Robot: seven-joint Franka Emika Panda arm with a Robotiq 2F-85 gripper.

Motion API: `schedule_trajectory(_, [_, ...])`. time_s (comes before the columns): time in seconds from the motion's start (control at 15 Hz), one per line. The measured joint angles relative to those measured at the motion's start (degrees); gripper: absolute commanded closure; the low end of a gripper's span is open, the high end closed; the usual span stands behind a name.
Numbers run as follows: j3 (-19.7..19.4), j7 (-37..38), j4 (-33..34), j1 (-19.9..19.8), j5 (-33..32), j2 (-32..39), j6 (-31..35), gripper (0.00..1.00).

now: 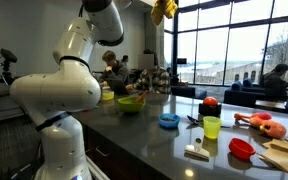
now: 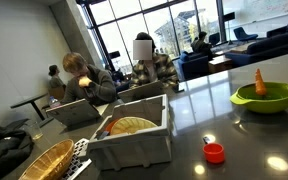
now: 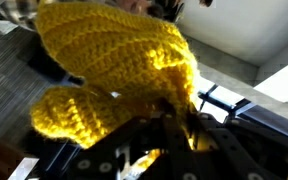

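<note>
My gripper [image 3: 169,120] is shut on a yellow crocheted soft toy [image 3: 114,65], which fills most of the wrist view. In an exterior view the arm is raised high and the yellow toy [image 1: 164,9] hangs at the top of the frame, well above the dark countertop [image 1: 154,140]. The gripper itself is cut off by that frame's top edge.
On the countertop are a green bowl [image 1: 130,102], a blue bowl [image 1: 169,121], a yellow-green cup [image 1: 212,127], a red bowl [image 1: 242,148], an orange toy [image 1: 264,124] and a folded paper bag [image 1: 284,155]. A white bin [image 2: 134,135], a woven basket [image 2: 44,160], a red cup [image 2: 215,152] and a green bowl holding a carrot [image 2: 264,95] show in an exterior view. People sit behind.
</note>
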Motion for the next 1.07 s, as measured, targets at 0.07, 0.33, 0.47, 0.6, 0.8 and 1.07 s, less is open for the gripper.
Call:
schedule_trajectory(0.07, [0.77, -0.11, 0.71, 0.56, 1.2, 0.59, -0.64, 0.97])
schedule_trajectory(0.33, [2.94, -0.87, 1.6, 4.02, 2.75, 2.02, -7.42, 0.97])
schedule_trajectory(0.47, [3.09, -0.9, 1.23, 5.81, 2.26, 1.96, -12.33, 0.97])
schedule_trajectory(0.6, [3.13, -0.9, 0.22, 7.66, 1.35, 1.69, -17.03, 0.97])
schedule_trajectory(0.8, [2.92, -1.08, -2.48, 10.62, -1.08, 1.61, -23.14, 0.97])
schedule_trajectory(1.07, [0.78, -3.63, -8.63, 15.78, -7.11, 2.42, -27.32, 0.86])
